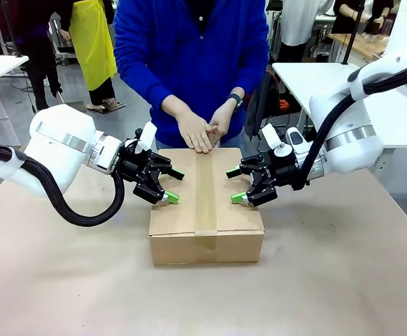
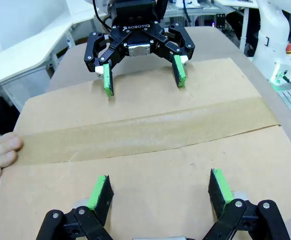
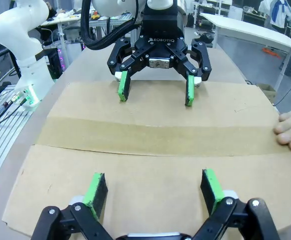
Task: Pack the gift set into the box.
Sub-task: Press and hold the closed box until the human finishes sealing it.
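Cardboard box (image 1: 205,210), brown and closed, sits at the centre of the front view on a tan table (image 1: 63,280). A strip of paper tape (image 1: 205,192) runs down the seam between its top flaps.

From the left of the frame my left gripper (image 1: 173,186) reaches over the box's left flap, jaws spread wide and gripping nothing, its green pads just above or on the cardboard; I cannot tell which. From the right of the frame my right gripper (image 1: 236,185) mirrors it over the right flap, equally wide open and empty.

At the top centre of the frame a person in a blue sweater (image 1: 189,49) presses both hands (image 1: 203,129) on the far end of the tape.

In my left wrist view, fingertips (image 2: 0,152) touch the tape at the left edge, and the right gripper (image 2: 143,77) faces me across the flaps.
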Action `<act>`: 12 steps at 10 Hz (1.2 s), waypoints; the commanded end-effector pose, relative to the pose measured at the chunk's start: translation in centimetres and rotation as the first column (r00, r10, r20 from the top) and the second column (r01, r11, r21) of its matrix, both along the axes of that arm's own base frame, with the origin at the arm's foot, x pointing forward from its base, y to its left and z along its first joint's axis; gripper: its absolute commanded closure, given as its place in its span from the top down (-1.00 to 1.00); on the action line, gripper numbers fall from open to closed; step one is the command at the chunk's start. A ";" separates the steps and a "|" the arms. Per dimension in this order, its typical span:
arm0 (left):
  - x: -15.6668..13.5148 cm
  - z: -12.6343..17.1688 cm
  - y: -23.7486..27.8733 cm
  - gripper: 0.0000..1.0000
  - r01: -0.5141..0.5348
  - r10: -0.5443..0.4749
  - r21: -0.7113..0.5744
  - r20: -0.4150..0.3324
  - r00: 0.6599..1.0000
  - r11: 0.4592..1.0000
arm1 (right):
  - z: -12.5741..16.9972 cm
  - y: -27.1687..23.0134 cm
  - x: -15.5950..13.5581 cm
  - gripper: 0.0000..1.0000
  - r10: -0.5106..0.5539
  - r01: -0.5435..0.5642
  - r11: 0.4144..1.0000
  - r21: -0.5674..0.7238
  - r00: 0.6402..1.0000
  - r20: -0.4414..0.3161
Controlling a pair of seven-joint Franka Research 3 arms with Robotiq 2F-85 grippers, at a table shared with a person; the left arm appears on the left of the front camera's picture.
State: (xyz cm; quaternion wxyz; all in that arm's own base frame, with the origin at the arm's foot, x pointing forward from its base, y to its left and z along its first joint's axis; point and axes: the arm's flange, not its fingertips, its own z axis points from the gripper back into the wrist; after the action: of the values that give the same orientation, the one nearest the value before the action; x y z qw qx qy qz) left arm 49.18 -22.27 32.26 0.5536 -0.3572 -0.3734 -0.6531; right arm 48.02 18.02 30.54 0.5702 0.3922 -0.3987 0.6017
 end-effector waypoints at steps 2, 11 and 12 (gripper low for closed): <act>-0.2 -0.4 0.1 1.00 0.002 -0.002 -0.014 0.021 1.000 1.000 | -0.1 0.0 -0.3 1.00 -0.002 0.002 1.000 -0.016 1.000 0.006; -4.7 4.7 8.5 1.00 -0.048 0.078 -0.248 0.113 0.991 0.968 | 10.0 -12.0 -4.1 1.00 -0.237 0.198 0.921 0.336 0.968 0.078; -6.5 4.7 11.9 1.00 -0.086 0.141 -0.327 0.150 0.979 0.941 | 11.3 -16.5 -5.9 1.00 -0.342 0.271 0.864 0.423 0.934 0.101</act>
State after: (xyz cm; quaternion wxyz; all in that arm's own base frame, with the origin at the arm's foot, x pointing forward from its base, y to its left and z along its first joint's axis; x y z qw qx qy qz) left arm 46.21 -14.48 36.99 0.5225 -0.3621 -0.4857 -0.6000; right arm 45.18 5.63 41.07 0.5458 0.3897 -0.5593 0.4873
